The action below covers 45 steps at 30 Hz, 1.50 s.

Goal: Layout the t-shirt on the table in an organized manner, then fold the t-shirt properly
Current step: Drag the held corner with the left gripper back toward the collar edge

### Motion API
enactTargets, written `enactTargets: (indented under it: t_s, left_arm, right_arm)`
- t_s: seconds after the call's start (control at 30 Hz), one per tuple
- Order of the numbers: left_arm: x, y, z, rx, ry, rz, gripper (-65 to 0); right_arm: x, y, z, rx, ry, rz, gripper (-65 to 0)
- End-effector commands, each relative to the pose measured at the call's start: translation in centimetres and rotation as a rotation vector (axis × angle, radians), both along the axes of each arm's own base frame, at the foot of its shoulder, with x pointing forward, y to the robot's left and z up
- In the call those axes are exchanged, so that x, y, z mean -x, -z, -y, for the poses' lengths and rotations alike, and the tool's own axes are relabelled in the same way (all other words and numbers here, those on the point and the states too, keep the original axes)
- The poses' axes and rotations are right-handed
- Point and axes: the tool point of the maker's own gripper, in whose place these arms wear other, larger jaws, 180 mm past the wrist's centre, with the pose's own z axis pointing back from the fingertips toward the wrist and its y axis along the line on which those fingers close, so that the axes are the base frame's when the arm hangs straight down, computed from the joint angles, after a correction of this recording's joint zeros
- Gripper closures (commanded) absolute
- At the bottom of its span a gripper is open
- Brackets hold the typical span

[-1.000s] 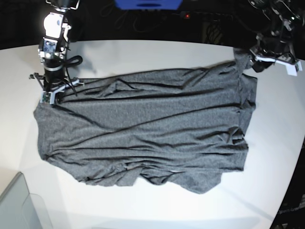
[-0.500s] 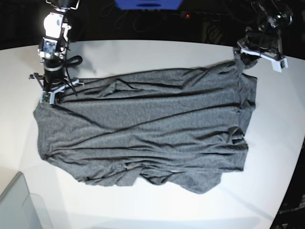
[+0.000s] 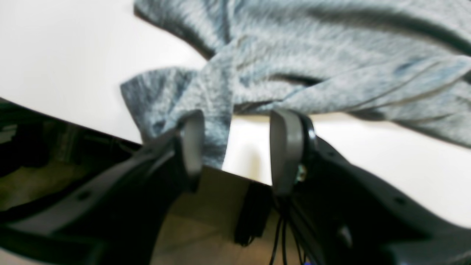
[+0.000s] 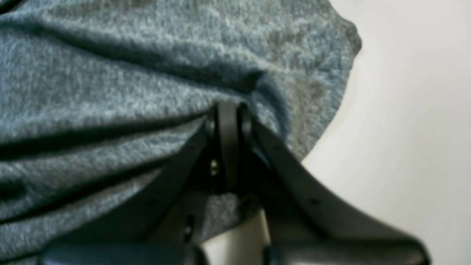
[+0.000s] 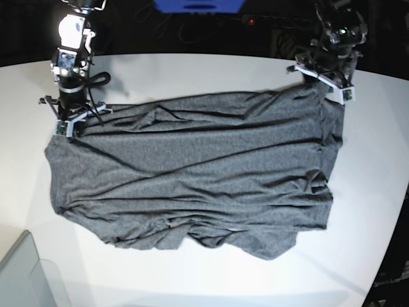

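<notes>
The dark grey t-shirt [image 5: 192, 173] lies spread and wrinkled across the white table [image 5: 204, 70]. My right gripper [image 5: 67, 125] stands at the shirt's far left corner. In the right wrist view that gripper [image 4: 228, 121] is shut on a fold of the t-shirt [image 4: 110, 73]. My left gripper [image 5: 323, 80] hovers at the shirt's far right corner near the table's back edge. In the left wrist view it [image 3: 237, 147] is open, and a flap of the t-shirt [image 3: 331, 55] lies against its left finger [image 3: 191, 143].
A translucent grey bin corner [image 5: 25, 275] sits at the front left. A blue object [image 5: 198, 5] stands behind the table's back edge. The table's curved edge [image 5: 390, 224] runs down the right side, with dark floor beyond.
My left arm has swung leftward along the table's back edge onto the shirt's far right corner. The right arm and the shirt's body have stayed still.
</notes>
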Motion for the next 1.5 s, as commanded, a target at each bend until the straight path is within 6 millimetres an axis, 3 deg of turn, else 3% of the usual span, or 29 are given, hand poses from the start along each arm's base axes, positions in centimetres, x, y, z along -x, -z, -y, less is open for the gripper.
enactTargets:
  t_s: [0.0,0.67,0.8,1.0,1.07,1.1,1.47]
  left_arm:
    - [-0.3,-0.3,-0.1,-0.007,0.002,0.015,-28.0]
    - [0.4,0.6,-0.2,-0.002,-0.007,-0.016,-27.5]
    - [0.9,1.6,-0.1,0.014,-0.011,-0.044,-18.5]
    - [1.3,2.2,0.1,0.024,-0.012,-0.061,-15.8]
    - [1.1,1.9,0.1,0.022,-0.007,-0.051,-7.2]
    - [1.0,1.7,0.1,0.024,-0.007,-0.043,0.0]
    - [-1.4,-3.5,-1.7,-0.056,-0.024,0.101,-0.1]
  right_arm:
    - [0.9,0.9,0.3,0.001,0.01,-0.059,0.0]
    - [0.2,0.5,0.3,0.003,0.008,-0.045,0.0]
    - [0.2,0.6,0.3,0.002,0.008,-0.048,0.0]
    - [0.2,0.6,0.3,0.001,0.008,-0.047,0.0]
    - [0.2,0.6,0.3,0.001,0.008,-0.047,0.0]
    - [0.2,0.6,0.3,0.001,0.008,-0.047,0.0]
    - [0.2,0.6,0.4,0.003,0.008,-0.047,0.0]
